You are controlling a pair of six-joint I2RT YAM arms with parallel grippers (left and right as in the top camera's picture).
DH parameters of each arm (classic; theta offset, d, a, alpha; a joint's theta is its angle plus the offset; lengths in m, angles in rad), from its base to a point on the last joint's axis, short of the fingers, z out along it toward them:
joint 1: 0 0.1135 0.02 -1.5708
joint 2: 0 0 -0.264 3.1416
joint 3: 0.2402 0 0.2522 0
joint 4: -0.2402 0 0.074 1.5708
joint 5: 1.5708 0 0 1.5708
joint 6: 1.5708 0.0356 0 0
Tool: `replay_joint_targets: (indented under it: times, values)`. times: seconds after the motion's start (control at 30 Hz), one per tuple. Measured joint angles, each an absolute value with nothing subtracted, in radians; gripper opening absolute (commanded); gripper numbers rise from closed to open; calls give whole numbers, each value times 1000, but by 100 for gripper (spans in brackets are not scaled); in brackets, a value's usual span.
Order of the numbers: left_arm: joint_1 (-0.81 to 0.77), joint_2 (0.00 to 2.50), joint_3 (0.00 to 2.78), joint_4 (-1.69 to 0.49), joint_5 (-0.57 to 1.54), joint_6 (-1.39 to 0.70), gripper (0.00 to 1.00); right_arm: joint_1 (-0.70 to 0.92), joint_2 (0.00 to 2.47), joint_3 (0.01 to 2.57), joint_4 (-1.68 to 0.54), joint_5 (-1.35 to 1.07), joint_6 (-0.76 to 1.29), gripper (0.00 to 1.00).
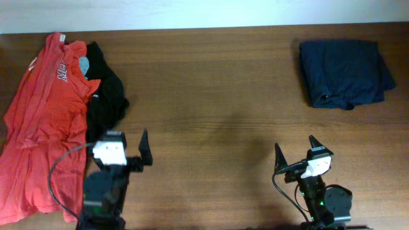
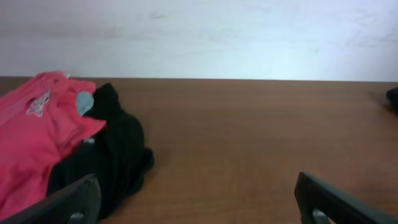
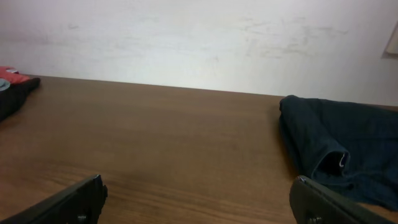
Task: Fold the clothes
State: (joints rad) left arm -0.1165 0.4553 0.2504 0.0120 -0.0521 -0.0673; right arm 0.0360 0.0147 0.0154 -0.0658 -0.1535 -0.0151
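Observation:
A red T-shirt [image 1: 41,121] lies spread and crumpled at the table's left edge. A black garment [image 1: 105,99] lies bunched against its right side. A dark navy garment [image 1: 345,71] lies folded at the far right. My left gripper [image 1: 124,137] is open and empty, near the front, just right of the black garment [image 2: 106,155] and red T-shirt [image 2: 37,137]. My right gripper [image 1: 294,148] is open and empty at the front right, well short of the navy garment [image 3: 342,146].
The brown wooden table [image 1: 217,108] runs between the clothes. A white wall [image 2: 205,37] stands behind its far edge. Cables trail from both arm bases at the front edge.

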Motion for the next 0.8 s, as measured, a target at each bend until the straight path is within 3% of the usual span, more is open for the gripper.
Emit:
replay_joint_targets:
  times: [0.43,0.8]
  values:
    - [-89,196,37,23,-52,-67,99,36,15,15,-66,-154,-12,99]
    - [-59,21,14,-79,-53,-63,99,36,15,15,-66,-154,-12,98]
